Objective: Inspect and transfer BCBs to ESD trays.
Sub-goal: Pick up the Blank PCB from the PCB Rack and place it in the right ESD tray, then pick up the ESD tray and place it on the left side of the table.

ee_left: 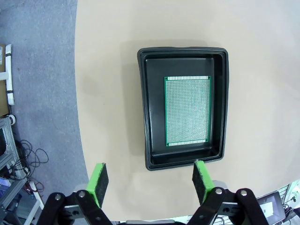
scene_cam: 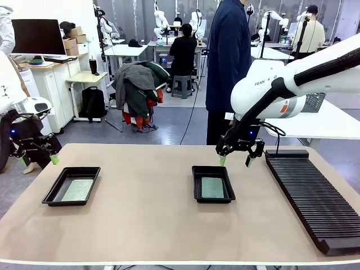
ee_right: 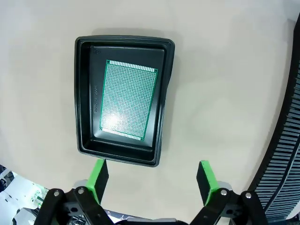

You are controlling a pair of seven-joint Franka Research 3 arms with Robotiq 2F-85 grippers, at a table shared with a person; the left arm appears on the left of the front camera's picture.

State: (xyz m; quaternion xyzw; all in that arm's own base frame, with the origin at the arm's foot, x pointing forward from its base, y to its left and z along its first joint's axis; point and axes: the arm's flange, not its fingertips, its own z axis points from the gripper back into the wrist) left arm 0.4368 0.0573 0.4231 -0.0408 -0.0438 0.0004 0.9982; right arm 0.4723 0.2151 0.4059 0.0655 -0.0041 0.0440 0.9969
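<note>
The right pincer (scene_cam: 234, 160) hangs above the tabletop (scene_cam: 146, 219) just beyond the far rim of the middle ESD tray (scene_cam: 196, 191), its green pads spread wide with nothing between them. In the right wrist view the same pincer (ee_right: 152, 176) shows its two fingers (ee_right: 98, 174) standing well apart over bare tabletop, close to the tray's (ee_right: 84, 93) near rim. One BCB (ee_right: 127, 99) lies flat on that tray's floor, slightly skewed to the walls, with a bright glare patch on one corner. The long black ribbed slotted rack (scene_cam: 315, 199) lies on the robot's right side of the tabletop, near the tray but not touching it; its ribs curve along the edge of the right wrist view (ee_right: 286, 140).

The left pincer (scene_cam: 38, 159) is held off the tabletop's left edge, also spread and empty. In the left wrist view this pincer (ee_left: 150, 177) frames the near end of the left ESD tray (ee_left: 143, 108), one green pad (ee_left: 200, 174) overlapping the tray's rim in the picture, the other over bare tabletop. A second BCB (ee_left: 187, 111) lies flat inside this tray, squared to its walls and nearer one long wall. In the front view this tray (scene_cam: 56, 191) sits near the left edge with its board (scene_cam: 79, 190) inside, well apart from the middle tray and its board (scene_cam: 212, 187).

A person in a dark coat (scene_cam: 228, 62) stands beyond the far edge.
</note>
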